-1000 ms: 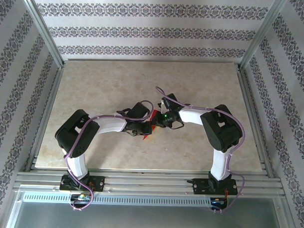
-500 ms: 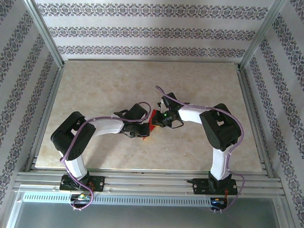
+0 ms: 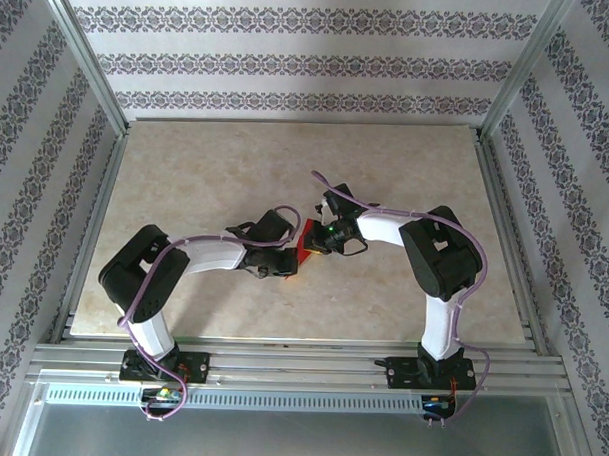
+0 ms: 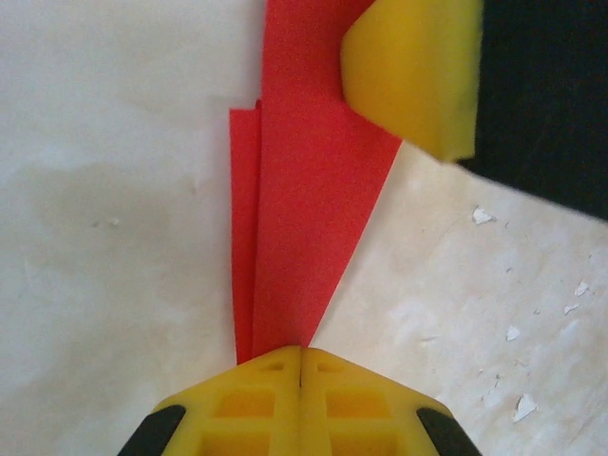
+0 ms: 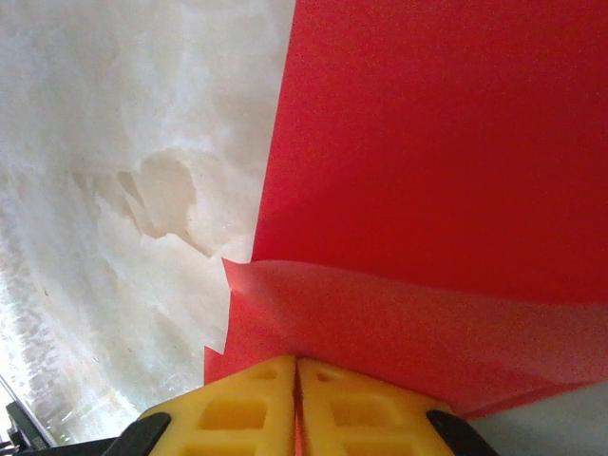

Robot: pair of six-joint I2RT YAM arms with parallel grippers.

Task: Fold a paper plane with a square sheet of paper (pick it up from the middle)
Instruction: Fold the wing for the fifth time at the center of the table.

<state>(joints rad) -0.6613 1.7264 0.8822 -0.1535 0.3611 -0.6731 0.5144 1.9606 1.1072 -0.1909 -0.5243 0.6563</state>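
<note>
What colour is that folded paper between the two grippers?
Plain bright red paper, clearest in the left wrist view.

The folded sheet of paper sits near the middle of the surface, between the two end effectors. The left end effector is at its near-left end and the right end effector at its far-right end, each arm reaching inward from its base at the near edge.

From the left wrist, the paper tapers into the closed tips of the left end effector, a narrower layer lying left of the wider one. The right end effector's finger presses on the paper's far end.

From the right wrist, the paper runs out from the pinched tips of the right end effector. A folded flap lies nearest, a wider panel beyond it, and the bare surface to the left.
</note>
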